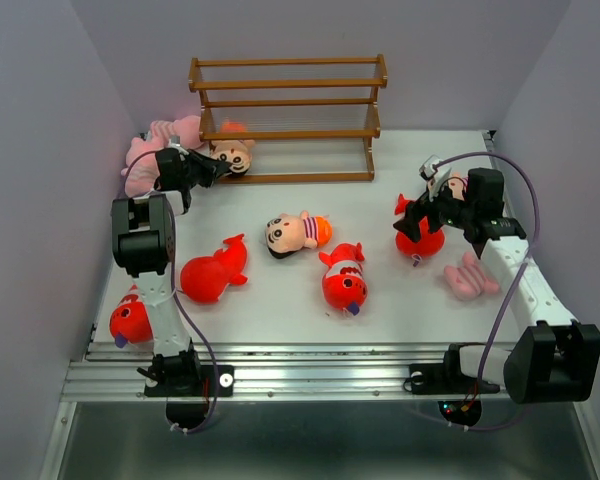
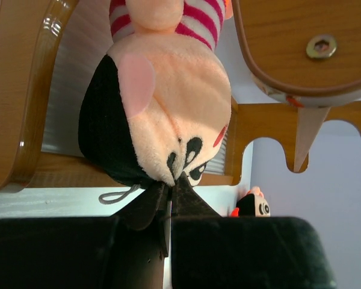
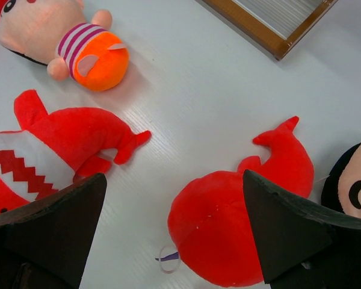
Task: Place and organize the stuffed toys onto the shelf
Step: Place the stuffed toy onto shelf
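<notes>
The left claw (image 1: 212, 168) is pinching shut on a boy doll (image 1: 232, 155) at the upper left of the top view, holding it at the left end of the shelf (image 1: 285, 120), down by the lowest tier. In the left wrist view its black fingertips (image 2: 145, 208) are meeting on the doll's head where hair and face join, with brown wood framing the doll on both sides. Whether the doll is resting on the rails or only hanging in the grip is hard to say from these angles. Just left of the shelf a heap of pink frogs (image 1: 155, 148) is lying against the wall. The right claw (image 1: 420, 215) is hovering wide open at the right of the frame, its two fingers spreading to either side of a plain red fish (image 3: 228, 229) lying on the white table (image 1: 280, 205) below, not touching it. A third doll (image 3: 354, 180) is peeking in at the right edge of the right wrist view, just beside that fish's tail. In the middle of the table a second doll (image 1: 295, 233) is lying on its side, and a banded fish (image 1: 344, 278) is lying just below and right of it. Two more red fish are lying on the left side — a left fish (image 1: 212, 272) beside the left arm and a corner fish (image 1: 130, 320) near the lower left edge. A lone frog (image 1: 470, 277) is lying at the right, beside the right arm.
</notes>
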`<state>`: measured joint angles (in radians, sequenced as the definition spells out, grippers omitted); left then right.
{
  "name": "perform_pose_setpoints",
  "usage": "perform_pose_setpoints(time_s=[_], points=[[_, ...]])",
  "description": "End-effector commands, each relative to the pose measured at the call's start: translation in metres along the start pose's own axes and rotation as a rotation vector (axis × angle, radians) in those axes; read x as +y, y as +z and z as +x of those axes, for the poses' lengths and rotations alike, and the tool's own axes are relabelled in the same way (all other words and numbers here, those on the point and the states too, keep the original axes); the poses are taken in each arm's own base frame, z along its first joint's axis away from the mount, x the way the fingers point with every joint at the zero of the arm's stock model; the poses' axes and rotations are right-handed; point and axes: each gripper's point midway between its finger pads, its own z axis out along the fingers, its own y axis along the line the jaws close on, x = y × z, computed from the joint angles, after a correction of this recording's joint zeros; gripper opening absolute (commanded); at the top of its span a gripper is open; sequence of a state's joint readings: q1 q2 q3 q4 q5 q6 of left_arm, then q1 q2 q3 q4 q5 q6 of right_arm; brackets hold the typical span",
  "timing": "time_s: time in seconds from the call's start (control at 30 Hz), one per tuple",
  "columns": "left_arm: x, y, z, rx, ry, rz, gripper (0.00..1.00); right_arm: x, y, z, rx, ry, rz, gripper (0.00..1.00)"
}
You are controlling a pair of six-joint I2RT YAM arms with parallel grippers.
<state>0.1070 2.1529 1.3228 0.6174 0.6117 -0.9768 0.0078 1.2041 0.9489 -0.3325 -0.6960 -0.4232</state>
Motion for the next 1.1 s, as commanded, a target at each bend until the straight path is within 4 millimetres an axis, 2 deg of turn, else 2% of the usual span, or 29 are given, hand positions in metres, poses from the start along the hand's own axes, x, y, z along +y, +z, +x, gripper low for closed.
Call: perform_pose_setpoints(time_s=[0.0,0.13,0.23,0.33,0.43,0.63,0.9,1.0,1.07], points=[[-0.032,0.004,-0.027,-0.079,0.028,0.085,0.0,-0.004,0.002,-0.001,-0.006,-0.034,0.016,1.0],[-0.029,0.007,-0.024,-0.074,0.019,0.08,0.04,-0.006,0.003,0.002,0.002,-0.034,0.018,1.0],[-0.025,0.007,-0.023,-0.076,0.01,0.071,0.11,-0.006,0.003,0.003,0.004,-0.034,0.017,1.0],[-0.022,0.006,-0.02,-0.073,0.009,0.065,0.31,-0.006,0.004,0.003,0.006,-0.033,0.018,1.0],[-0.022,0.003,-0.018,-0.07,0.013,0.062,0.41,-0.006,0.004,0.003,0.007,-0.032,0.017,1.0],[-0.031,-0.004,-0.018,-0.068,0.03,0.076,0.48,-0.007,0.004,0.004,0.011,-0.031,0.019,1.0],[-0.061,-0.024,-0.018,-0.076,0.085,0.124,0.64,-0.007,0.004,0.004,0.011,-0.031,0.02,1.0],[-0.065,-0.032,-0.014,-0.076,0.106,0.126,0.69,-0.007,0.003,0.004,0.009,-0.035,0.021,1.0],[-0.061,-0.035,-0.009,-0.069,0.112,0.114,0.69,-0.007,0.004,0.004,0.01,-0.034,0.021,1.0]])
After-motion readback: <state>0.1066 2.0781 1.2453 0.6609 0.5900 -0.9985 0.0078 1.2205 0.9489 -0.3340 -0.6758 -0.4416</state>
